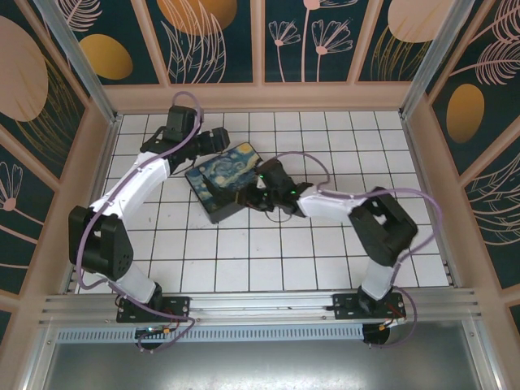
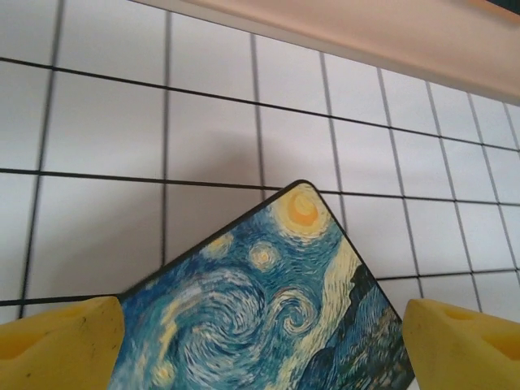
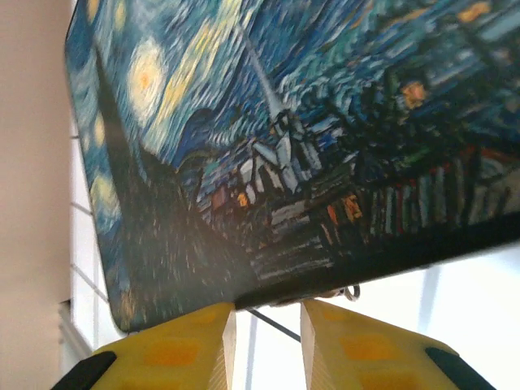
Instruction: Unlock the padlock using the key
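My left arm reaches from the near-left corner of the white tiled table (image 1: 325,260) toward the far side. My left claw (image 1: 218,140) hangs just beyond the far corner of a flat box (image 1: 218,183) printed with a swirling blue night-sky painting. In the left wrist view, its 2 yellow fingertips (image 2: 57,345) are spread wide, with nothing between them but a rounded corner of the box lid (image 2: 276,309) below.

The box lies mid-table, turned diagonally to the tile lines.

My right arm bends in from the near-right, and my right claw (image 1: 255,195) sits against the box's near-right edge. Up close, its 2 yellow fingers (image 3: 191,345) are drawn near each other with a narrow gap, aimed at the dark side wall of the box (image 3: 341,260). A thin dark line crosses that gap, and I cannot tell whether anything is pinched.

I cannot make out the padlock or the key as whole objects. A small metal loop (image 3: 348,291) pokes out under the box edge, just beyond my right fingertips and slightly to their right. I judge it belongs to the lock or the key. If so, it lies far closer to my right claw than to my left.
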